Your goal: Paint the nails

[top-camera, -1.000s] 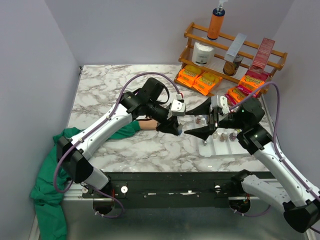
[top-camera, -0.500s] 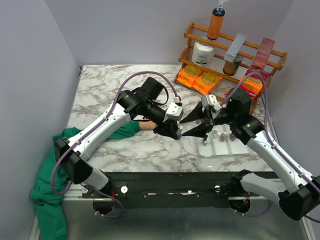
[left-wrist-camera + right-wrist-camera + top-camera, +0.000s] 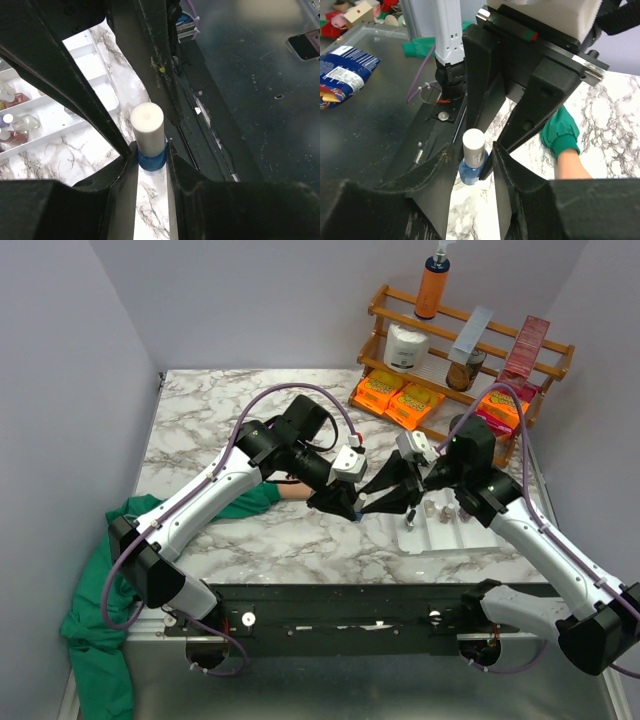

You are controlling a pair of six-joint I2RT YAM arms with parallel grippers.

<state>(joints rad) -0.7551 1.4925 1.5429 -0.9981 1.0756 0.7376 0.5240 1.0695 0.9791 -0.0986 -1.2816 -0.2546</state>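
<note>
My left gripper (image 3: 350,508) is shut on the blue glass body of a small nail-polish bottle (image 3: 151,157) and holds it high above the marble. The bottle's white cap (image 3: 473,142) stands between the fingers of my right gripper (image 3: 373,502), which is open, with a narrow gap on each side of the cap. The two grippers meet tip to tip at the table's middle. The peach fake hand (image 3: 570,167) with its green sleeve (image 3: 255,498) lies under my left arm. The nails are hidden.
A white tray (image 3: 440,538) with several small bottles sits right of the grippers. At the back right, a wooden rack (image 3: 470,340) holds jars and a pump bottle, with orange packets (image 3: 400,400) in front. Green cloth (image 3: 95,610) hangs over the left front edge.
My right gripper has moved only a little, and its jaws have narrowed round the cap. The left gripper has kept its hold and hardly moved.
</note>
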